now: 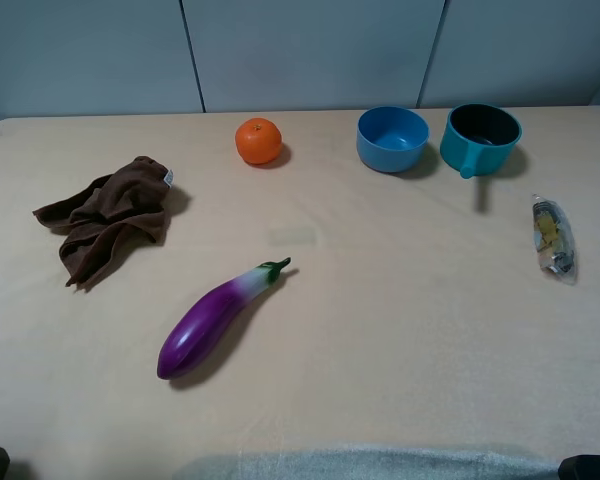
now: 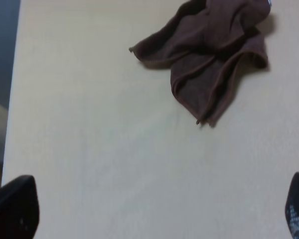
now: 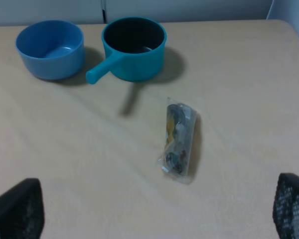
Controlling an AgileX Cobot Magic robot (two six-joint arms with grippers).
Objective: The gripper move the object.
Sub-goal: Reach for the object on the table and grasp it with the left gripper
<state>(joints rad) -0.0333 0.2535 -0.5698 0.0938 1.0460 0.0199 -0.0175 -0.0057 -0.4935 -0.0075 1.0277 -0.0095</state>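
The orange fruit (image 1: 258,140) sits at the back of the tan table (image 1: 400,330), left of centre, and shows only in the exterior high view. My left gripper (image 2: 157,211) is open and empty, its black fingertips (image 2: 15,206) spread wide over bare table in front of a brown cloth (image 2: 214,55). My right gripper (image 3: 154,211) is open and empty, its fingertips (image 3: 291,206) spread wide over the table in front of a plastic packet (image 3: 178,139). Both grippers are far from the orange, near the table's front edge.
A purple eggplant (image 1: 215,320) lies left of centre. The brown cloth (image 1: 110,215) is at the left. A blue bowl (image 1: 392,138) and a teal handled pot (image 1: 480,138) stand at the back right. The packet (image 1: 553,235) lies at the right edge.
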